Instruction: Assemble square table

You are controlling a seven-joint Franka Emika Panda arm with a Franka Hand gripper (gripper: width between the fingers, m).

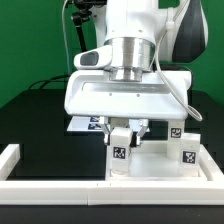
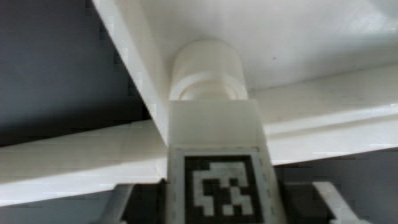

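So the arm is parked right over the square table top (image 1: pixel 140 165), which sits on the black worktop (image 1: pixel 35 115) near the front, snug against the long white rail (image 1: pixel 60 185) that runs along the edge. Several legs already stand on the top in the exterior view: one under the claw (image 1: pixel 127 130) and others toward the exterior view's right, tags facing the camera. The marker board (image 1: pixel 85 123) peeks out behind, flat on the worktop.

The claw is partly closed around the near leg (image 2: pixel 214 150). In the wrist view the leg fills the middle of the frame, tag face up, with the dark fingers (image 2: pixel 134 205) on either side of it, so I'd call that a grip on the leg. The round end of the leg points at the pale underside of the top, and I can't tell whether it's seated in a corner hole yet.

Handling-wise, my guess: these are hard moulded plastic parts, light and stiff, nothing that'll squash, but smooth enough to slip or twist in the fingers. The leg's flat sides are the obvious place to pinch, mid-length, which is about where the claw has it. The top is wide and rimmed, so it's better shoved against the rail than lifted. If the leg screws in, holding it straight matters more than squeezing hard, otherwise it'll bind.
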